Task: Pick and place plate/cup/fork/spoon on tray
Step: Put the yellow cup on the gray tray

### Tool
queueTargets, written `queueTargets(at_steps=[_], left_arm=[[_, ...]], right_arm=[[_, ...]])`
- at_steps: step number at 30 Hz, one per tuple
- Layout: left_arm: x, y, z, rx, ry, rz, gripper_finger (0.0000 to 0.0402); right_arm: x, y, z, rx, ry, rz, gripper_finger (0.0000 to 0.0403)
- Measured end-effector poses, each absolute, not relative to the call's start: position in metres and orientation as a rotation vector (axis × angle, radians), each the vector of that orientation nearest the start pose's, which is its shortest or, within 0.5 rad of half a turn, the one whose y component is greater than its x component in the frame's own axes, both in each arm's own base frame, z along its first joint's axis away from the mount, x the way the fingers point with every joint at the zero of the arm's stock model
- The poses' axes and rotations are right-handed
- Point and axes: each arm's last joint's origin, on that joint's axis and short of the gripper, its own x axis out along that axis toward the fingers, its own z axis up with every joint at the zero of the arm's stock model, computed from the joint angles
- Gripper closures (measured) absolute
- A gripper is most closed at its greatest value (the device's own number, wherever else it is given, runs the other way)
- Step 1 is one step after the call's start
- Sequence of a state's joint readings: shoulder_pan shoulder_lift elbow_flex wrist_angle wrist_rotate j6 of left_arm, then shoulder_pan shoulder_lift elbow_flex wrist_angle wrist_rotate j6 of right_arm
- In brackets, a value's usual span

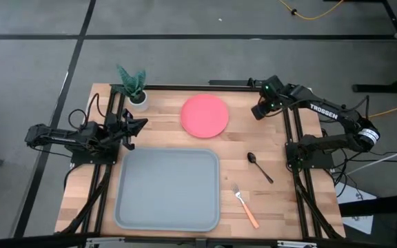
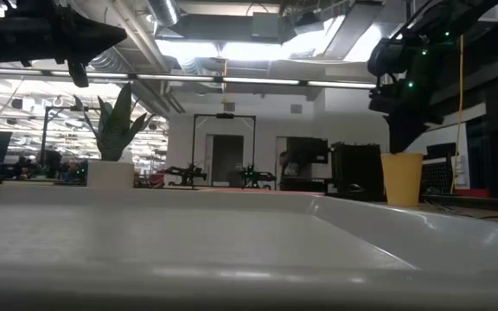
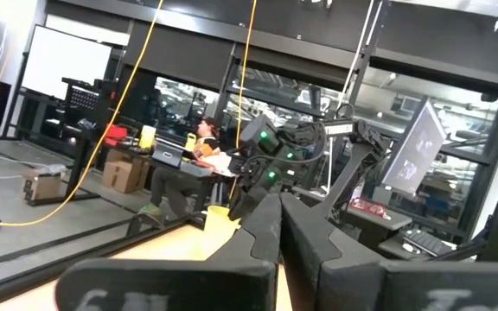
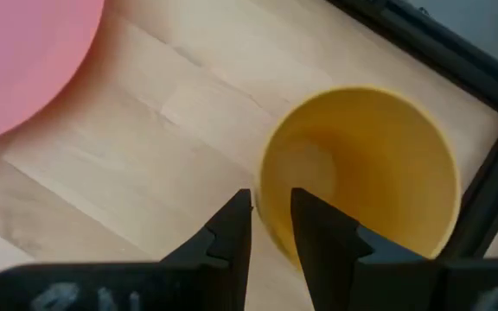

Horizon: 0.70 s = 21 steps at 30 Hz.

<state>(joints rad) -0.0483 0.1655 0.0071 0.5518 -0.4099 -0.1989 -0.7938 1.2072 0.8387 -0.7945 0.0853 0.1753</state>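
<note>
The yellow cup (image 4: 379, 164) stands upright on the wood at the table's far right (image 2: 402, 178). My right gripper (image 4: 271, 200) is over it, hiding it in the high view (image 1: 259, 110), with its fingers astride the rim. The pink-red plate (image 1: 205, 116) lies flat at the far middle. The dark spoon (image 1: 259, 167) and the orange-handled fork (image 1: 245, 205) lie on the wood right of the grey tray (image 1: 123, 200). My left gripper (image 1: 142, 125) is shut and empty, above the table's left side. My right gripper has the cup's rim (image 4: 264, 186) on the side toward the plate between its two fingers, one finger (image 4: 322, 238) inside the cup and one (image 4: 227, 233) outside. The fingers come from above, pointing down. The cup stands upright with its base on the table.
A white pot with a green plant (image 1: 135, 86) stands at the far left corner, near my left arm. A black frame rail (image 4: 456, 78) runs just behind the cup. The tray fills the near middle, and bare wood lies between plate and tray.
</note>
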Motion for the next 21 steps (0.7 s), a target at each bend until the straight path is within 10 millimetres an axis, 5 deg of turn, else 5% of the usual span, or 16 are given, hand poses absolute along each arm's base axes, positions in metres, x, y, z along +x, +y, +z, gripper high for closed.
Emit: queueTargets(at_steps=[12,17,21], left_arm=[[0.099,0.007,0.204,-0.284,-0.420,0.318,0.0401],[0.099,0.007,0.204,-0.284,-0.421,0.318,0.0401],[0.099,0.007,0.204,-0.285,-0.421,0.318,0.0401]], right_arm=[[0.141,-0.150,0.191,0.467,1.109,-0.880,0.0316],[0.143,-0.149,0.191,0.388,1.138,-0.866,0.0387],[0.159,-0.142,0.208,0.354,1.079,-0.748,0.0396]])
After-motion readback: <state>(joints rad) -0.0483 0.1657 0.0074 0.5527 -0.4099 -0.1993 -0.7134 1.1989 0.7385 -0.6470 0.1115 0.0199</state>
